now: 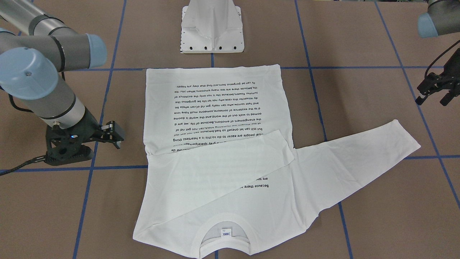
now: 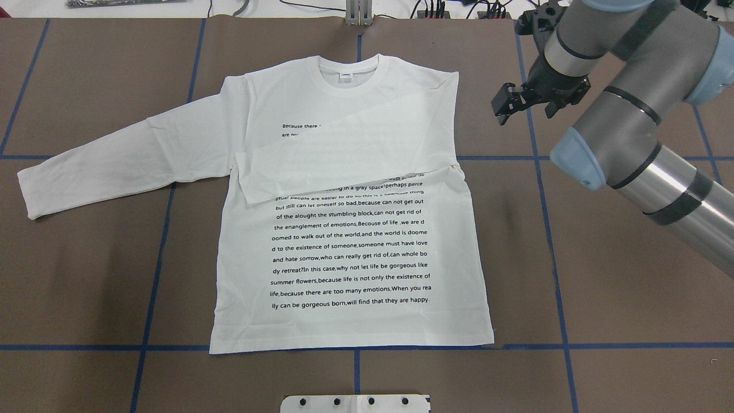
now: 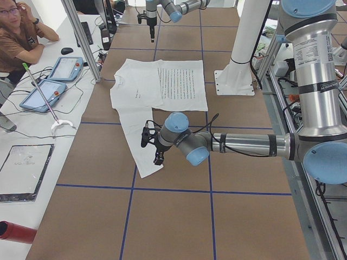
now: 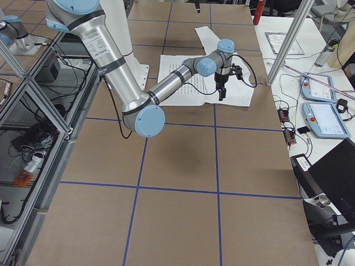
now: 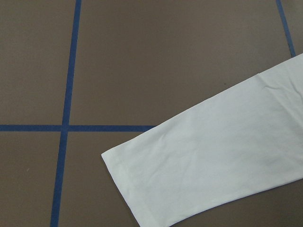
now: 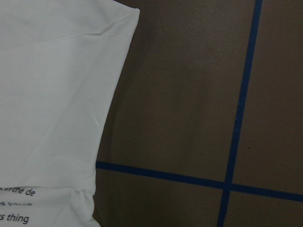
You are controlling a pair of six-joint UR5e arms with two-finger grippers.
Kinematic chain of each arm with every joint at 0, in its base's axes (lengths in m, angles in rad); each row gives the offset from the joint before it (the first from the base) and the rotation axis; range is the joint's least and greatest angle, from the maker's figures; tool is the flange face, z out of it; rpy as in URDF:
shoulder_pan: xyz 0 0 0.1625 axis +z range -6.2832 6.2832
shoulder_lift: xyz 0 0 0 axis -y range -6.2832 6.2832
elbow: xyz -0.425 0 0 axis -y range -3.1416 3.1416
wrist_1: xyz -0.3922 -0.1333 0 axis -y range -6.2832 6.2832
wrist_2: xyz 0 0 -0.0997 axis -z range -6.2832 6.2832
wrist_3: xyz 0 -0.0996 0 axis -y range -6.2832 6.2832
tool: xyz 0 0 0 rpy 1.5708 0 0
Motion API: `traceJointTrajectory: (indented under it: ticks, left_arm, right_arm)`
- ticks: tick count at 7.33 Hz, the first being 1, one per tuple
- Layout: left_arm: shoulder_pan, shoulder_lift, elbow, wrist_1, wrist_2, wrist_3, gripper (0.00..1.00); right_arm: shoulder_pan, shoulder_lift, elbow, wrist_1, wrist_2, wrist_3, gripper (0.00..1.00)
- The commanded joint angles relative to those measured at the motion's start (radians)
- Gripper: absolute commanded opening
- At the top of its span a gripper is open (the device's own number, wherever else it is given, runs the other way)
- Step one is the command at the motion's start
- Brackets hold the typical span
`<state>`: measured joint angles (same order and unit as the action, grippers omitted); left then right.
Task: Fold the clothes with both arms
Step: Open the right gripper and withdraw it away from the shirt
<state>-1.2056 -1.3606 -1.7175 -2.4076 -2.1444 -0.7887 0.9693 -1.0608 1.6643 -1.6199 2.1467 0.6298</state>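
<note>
White shirt (image 3: 138, 89) lies flat on the brown table (image 3: 244, 216), with its print block (image 3: 176, 81) on the side toward the white pedestal (image 3: 234, 81). One sleeve (image 3: 135, 132) runs toward the camera. The near left gripper (image 3: 150, 153) hangs over it by the cuff; contact unclear. The far right gripper (image 3: 152, 33) points down past the shirt. An operator (image 3: 21, 32) sits by two teach pendants (image 3: 66, 69).
</note>
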Motion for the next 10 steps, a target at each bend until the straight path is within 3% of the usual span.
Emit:
traceJointTrajectory:
  ticks: [1,6,8,10]
  left_arm:
    - [0.024,-0.021,0.053,-0.002,0.063,-0.004,0.99]
    - [0.153,-0.084,0.154,0.01,0.127,-0.027,0.99]
    - [0.159,-0.107,0.18,0.01,0.132,-0.021,0.99]
    - [0.161,-0.182,0.27,0.008,0.133,-0.027,0.98]
  right_arm:
    - [0.051,-0.135,0.061,-0.003,0.024,-0.126,1.0]
    - [0.089,-0.231,0.101,-0.002,0.057,-0.231,1.0]
    - [0.095,-0.272,0.155,-0.002,0.093,-0.228,1.0]
    - [0.095,-0.275,0.155,-0.002,0.09,-0.223,1.0]
